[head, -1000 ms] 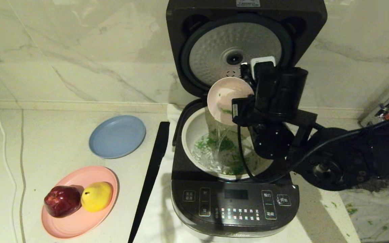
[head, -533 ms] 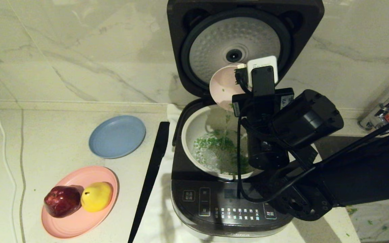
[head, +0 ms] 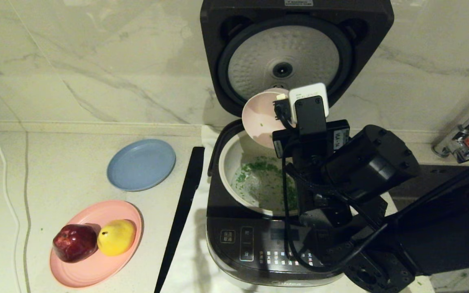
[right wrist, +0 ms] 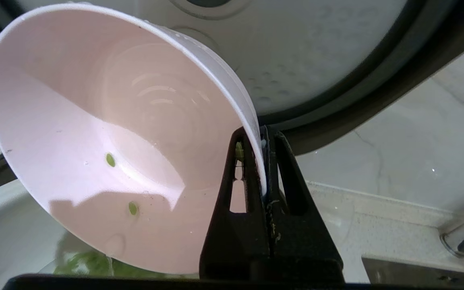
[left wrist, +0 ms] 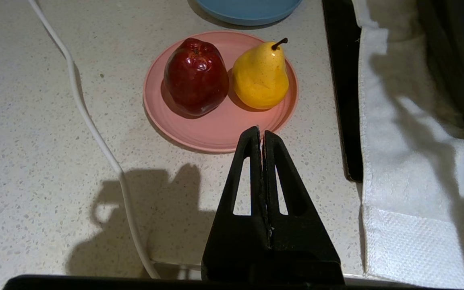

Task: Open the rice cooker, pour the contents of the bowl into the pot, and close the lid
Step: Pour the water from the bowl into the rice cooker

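A dark rice cooker [head: 279, 240] stands on a pale stone counter [head: 55, 162] with its lid [head: 295, 53] raised upright at the far side, the dimpled silver disc on its underside facing the viewer. The cream inner pot [head: 228, 162] sits open in the cooker body, with green and white grains [head: 259, 179] lying in liquid at its bottom.

The right gripper [right wrist: 263, 161] reaches in from the right and holds a small pale pink bowl [head: 259, 118] tipped steeply on its side above the far part of the pot, in front of the raised lid. The bowl's mouth faces left and down. Its jaws are clamped together on the bowl's rim, one finger inside the wall and one outside, so the bowl hangs to the left of the fingers. The bowl [right wrist: 107, 153] is almost bare inside, with only a couple of green grains stuck to the wet wall.

The left gripper [left wrist: 262, 139] is parked near the front left of the counter, jaws pressed together and gripping nothing, just short of a pink plate [left wrist: 216, 129] carrying a red apple [left wrist: 195, 76] and a yellow pear [left wrist: 261, 76]. A blue plate [head: 141, 164] lies farther back, left of the cooker. A white cloth [left wrist: 409, 169] lies under the cooker
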Motion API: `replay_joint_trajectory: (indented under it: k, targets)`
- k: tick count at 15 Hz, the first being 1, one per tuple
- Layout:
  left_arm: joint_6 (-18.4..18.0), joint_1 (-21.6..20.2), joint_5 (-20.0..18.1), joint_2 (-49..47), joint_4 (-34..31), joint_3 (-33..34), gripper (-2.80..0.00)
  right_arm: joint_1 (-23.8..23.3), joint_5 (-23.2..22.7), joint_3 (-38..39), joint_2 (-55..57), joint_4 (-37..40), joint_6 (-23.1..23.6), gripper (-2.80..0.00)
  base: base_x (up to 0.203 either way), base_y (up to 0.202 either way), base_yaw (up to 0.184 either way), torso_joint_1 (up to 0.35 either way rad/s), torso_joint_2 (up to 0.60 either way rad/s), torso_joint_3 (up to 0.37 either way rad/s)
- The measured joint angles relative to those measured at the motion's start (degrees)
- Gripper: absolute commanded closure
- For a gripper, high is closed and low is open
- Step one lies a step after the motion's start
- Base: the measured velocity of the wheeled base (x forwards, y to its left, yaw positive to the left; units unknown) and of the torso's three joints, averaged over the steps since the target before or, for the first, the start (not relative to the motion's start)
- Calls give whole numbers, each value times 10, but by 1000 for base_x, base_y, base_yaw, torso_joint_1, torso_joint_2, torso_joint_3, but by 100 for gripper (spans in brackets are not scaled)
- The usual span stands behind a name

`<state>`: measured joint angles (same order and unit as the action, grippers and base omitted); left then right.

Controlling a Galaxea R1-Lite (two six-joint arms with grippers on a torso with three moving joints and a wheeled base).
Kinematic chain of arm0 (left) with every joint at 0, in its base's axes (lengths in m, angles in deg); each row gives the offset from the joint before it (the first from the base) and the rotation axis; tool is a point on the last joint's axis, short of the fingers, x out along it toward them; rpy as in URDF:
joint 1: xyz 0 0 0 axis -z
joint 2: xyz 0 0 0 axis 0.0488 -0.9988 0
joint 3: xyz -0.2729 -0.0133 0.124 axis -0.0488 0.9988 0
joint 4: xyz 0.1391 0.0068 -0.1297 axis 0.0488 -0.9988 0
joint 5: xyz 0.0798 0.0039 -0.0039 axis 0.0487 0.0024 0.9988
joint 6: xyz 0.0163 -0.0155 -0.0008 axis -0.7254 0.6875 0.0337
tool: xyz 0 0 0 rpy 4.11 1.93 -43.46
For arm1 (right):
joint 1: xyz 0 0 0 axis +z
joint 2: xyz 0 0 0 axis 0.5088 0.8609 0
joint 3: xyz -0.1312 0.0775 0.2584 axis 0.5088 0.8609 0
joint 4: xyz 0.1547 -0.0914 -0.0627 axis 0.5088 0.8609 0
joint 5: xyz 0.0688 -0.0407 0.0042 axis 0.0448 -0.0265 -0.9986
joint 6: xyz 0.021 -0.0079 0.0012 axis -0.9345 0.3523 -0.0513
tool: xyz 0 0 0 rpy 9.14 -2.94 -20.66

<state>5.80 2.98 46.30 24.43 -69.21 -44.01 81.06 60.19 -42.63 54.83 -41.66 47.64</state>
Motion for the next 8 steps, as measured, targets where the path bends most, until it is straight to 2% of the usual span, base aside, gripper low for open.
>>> replay_joint_trajectory:
  k: [8]
  targets:
    - [0, 0, 0, 0, 0, 0, 0, 13, 21, 58, -21, 0, -1, 0, 0, 0, 0, 0, 0, 0]
